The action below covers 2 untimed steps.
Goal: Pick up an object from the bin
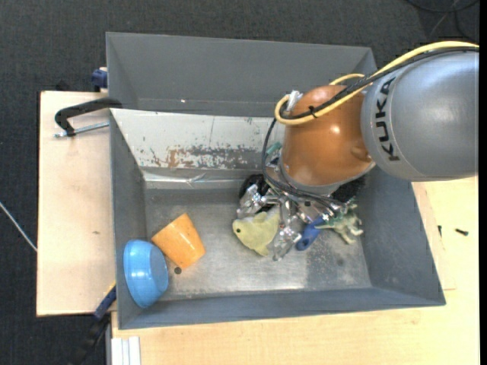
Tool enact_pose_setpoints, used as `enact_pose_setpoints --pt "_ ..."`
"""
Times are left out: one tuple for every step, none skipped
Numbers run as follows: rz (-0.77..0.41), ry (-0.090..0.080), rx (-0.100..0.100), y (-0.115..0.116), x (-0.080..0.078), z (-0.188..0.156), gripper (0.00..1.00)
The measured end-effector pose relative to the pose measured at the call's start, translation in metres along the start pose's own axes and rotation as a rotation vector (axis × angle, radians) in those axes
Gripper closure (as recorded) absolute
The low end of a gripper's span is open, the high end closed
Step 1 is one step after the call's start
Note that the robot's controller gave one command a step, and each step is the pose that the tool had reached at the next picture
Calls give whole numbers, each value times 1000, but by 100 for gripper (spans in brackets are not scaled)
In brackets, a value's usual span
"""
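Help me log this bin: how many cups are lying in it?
1: an orange cup on its side at the lower left of the bin, with a blue bowl beside it in the corner. The heap may hide more.

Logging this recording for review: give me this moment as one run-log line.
gripper: over heap | nearest: pale yellow piece, blue piece | apart, lower left: orange cup, blue bowl

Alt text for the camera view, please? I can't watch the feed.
The gripper is low in the grey bin, right of centre, at a pale yellow lump, a blue piece and a green piece. An orange cup and a blue bowl lie at the lower left.
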State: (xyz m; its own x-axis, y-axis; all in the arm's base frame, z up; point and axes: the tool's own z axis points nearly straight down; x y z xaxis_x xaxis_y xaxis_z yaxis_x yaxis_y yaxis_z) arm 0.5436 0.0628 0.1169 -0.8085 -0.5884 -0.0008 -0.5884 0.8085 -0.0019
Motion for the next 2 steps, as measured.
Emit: enact_pose_setpoints --pt "-434 -6 1 -40 -18 41 0" --pt "-433 -8 1 -39 -19 39 100"
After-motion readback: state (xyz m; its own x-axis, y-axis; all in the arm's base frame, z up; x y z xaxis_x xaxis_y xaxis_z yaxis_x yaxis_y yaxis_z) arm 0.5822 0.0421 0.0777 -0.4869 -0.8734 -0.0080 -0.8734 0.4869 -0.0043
